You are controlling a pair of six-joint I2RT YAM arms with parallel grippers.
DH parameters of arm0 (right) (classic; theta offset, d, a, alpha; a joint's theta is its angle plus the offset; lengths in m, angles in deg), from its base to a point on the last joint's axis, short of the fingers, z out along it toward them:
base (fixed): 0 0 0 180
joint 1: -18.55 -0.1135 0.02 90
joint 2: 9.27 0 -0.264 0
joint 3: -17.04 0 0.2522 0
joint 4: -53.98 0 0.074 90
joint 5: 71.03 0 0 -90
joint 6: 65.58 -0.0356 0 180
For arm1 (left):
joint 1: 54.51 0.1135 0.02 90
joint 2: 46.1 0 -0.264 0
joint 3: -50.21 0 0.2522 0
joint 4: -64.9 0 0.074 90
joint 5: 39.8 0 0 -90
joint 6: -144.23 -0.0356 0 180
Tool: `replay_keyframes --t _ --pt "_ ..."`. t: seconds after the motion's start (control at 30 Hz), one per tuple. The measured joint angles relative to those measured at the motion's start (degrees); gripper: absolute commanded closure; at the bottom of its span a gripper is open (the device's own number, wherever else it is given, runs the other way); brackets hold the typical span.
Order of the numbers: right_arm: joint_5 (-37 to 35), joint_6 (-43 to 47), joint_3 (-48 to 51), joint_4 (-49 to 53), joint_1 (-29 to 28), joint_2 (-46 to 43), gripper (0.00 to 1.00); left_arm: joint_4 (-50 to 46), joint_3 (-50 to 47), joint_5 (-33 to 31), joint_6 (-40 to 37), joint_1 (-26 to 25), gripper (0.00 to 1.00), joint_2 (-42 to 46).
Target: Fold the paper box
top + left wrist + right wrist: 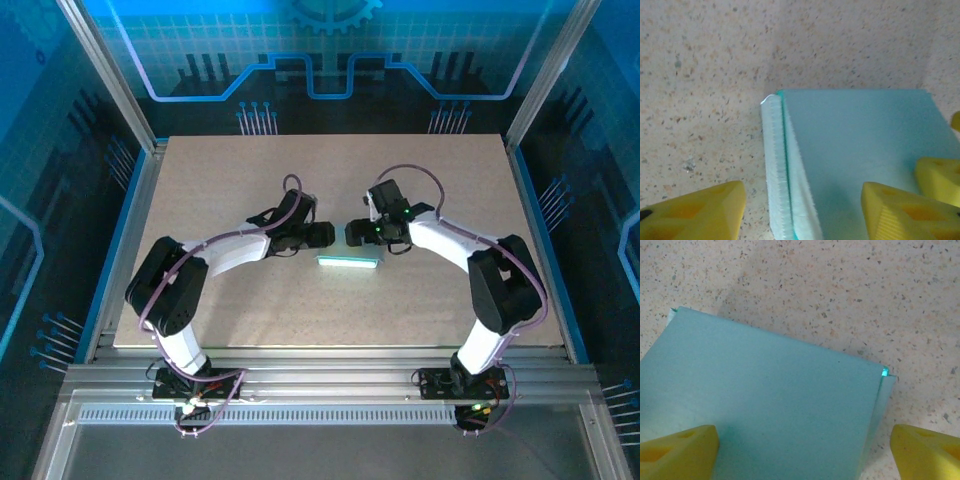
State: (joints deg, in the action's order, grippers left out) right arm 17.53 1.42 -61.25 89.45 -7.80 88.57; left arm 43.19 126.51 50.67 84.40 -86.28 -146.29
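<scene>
The paper box (349,262) is pale mint card lying flat on the middle of the table. Both grippers meet over its far side. My left gripper (322,236) is open and straddles the box's folded, fuzzy-cut edge (777,165): one yellow finger (695,212) is over bare table and the other (902,212) over the box's top face (855,145). Neither touches the card. My right gripper (362,232) is open wide. Its fingers (677,452) stand on either side of the box's top panel (775,400) and the side flap (882,400).
The speckled beige table (250,310) has bare room on every side of the box. Metal frame rails (330,385) run along the near edge, and blue panels wall the sides and back. A yellow fingertip of the other gripper (940,177) shows at the right edge of the left wrist view.
</scene>
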Motion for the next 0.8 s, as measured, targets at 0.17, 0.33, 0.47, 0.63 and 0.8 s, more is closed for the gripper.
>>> replay_keyframes --t 0.17,0.33,0.47,0.63,0.8 --pt "0.2 -1.0 2.5 -1.3 0.1 -1.4 0.12 -0.4 0.0 0.0 0.4 0.0 0.47 -0.8" --pt "0.5 -2.2 4.9 -3.0 0.2 -1.7 0.12 0.0 -0.5 0.1 1.2 0.0 0.53 -2.1" --pt "0.7 -2.9 6.4 -3.4 0.2 -1.7 0.12 0.9 -1.5 0.0 1.4 0.0 0.55 -3.0" --pt "2.6 -3.8 7.6 -4.8 1.0 -1.7 0.13 3.5 -3.2 0.1 1.4 0.0 0.6 -3.1" --pt "8.7 -6.5 10.1 -8.9 4.1 -1.7 0.14 7.5 -4.7 0.9 1.9 0.0 0.69 -3.1"
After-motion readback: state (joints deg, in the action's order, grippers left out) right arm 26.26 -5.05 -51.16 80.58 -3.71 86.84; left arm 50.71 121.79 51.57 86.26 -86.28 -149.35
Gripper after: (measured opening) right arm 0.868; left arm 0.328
